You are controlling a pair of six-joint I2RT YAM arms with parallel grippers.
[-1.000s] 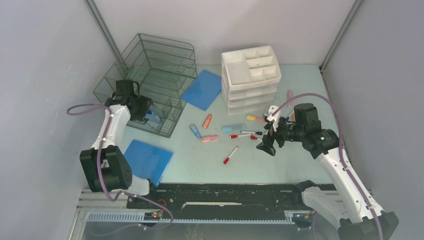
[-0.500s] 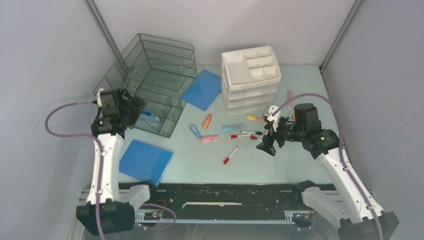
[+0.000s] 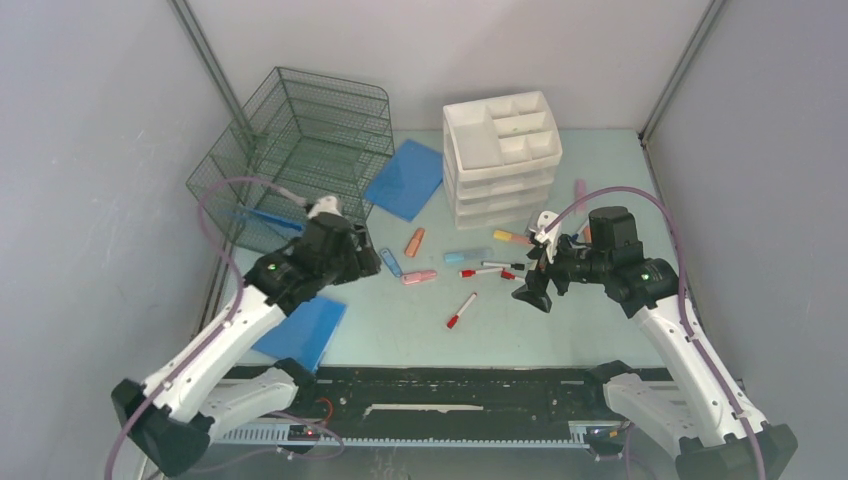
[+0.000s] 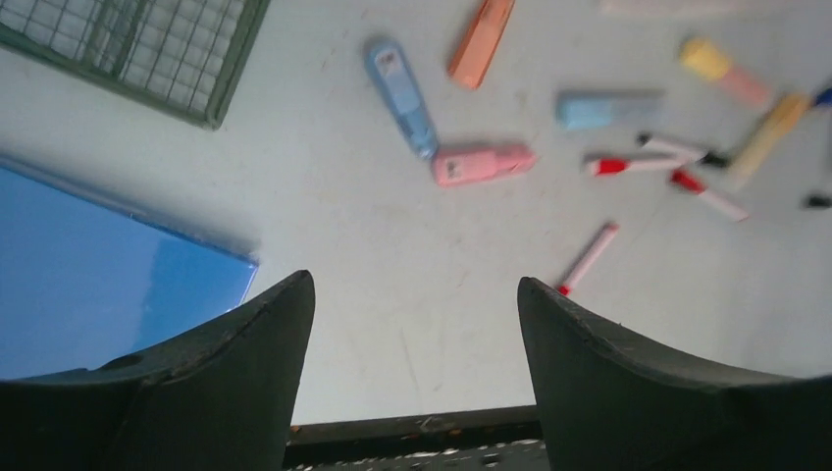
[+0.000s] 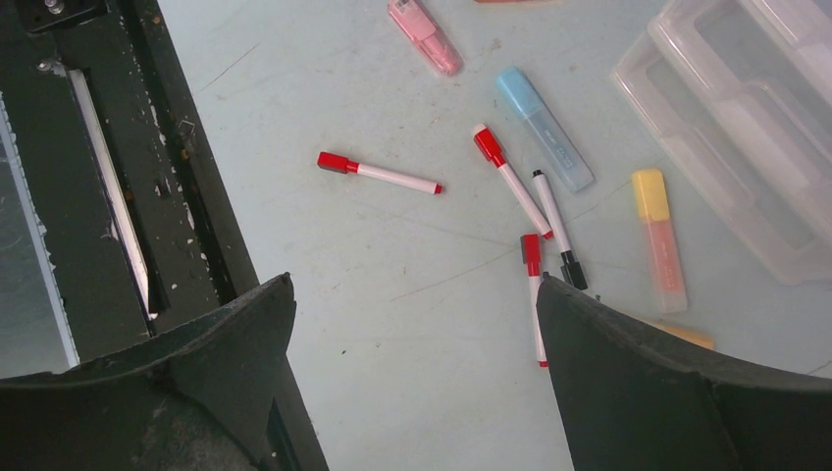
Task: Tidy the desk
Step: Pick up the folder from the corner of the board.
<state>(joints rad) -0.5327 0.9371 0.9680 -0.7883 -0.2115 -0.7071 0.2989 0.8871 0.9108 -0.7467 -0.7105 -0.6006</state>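
Note:
The desk (image 3: 400,325) is a pale mint-green tabletop strewn with pens. My left gripper (image 3: 365,262) hovers open and empty over its left-centre; the left wrist view has the left gripper (image 4: 414,285) above bare desk (image 4: 392,245), short of a blue highlighter (image 4: 402,98), a pink one (image 4: 483,164) and a red marker (image 4: 587,257). My right gripper (image 3: 528,290) is open and empty at the right. In its wrist view the right gripper (image 5: 412,285) has a red marker (image 5: 533,294) by its right finger and another red marker (image 5: 378,173) farther off.
A green wire rack (image 3: 300,150) stands back left with a blue sheet (image 3: 265,218) in it. The white drawer unit (image 3: 500,150) is at the back centre. Blue folders lie by the rack (image 3: 405,178) and near the front left (image 3: 300,330). A black rail (image 3: 450,390) runs along the near edge.
My left arm has pulled out of the wire rack and swung right over the desk, its jaws wider, leaving the blue sheet in the rack. The right arm has not moved.

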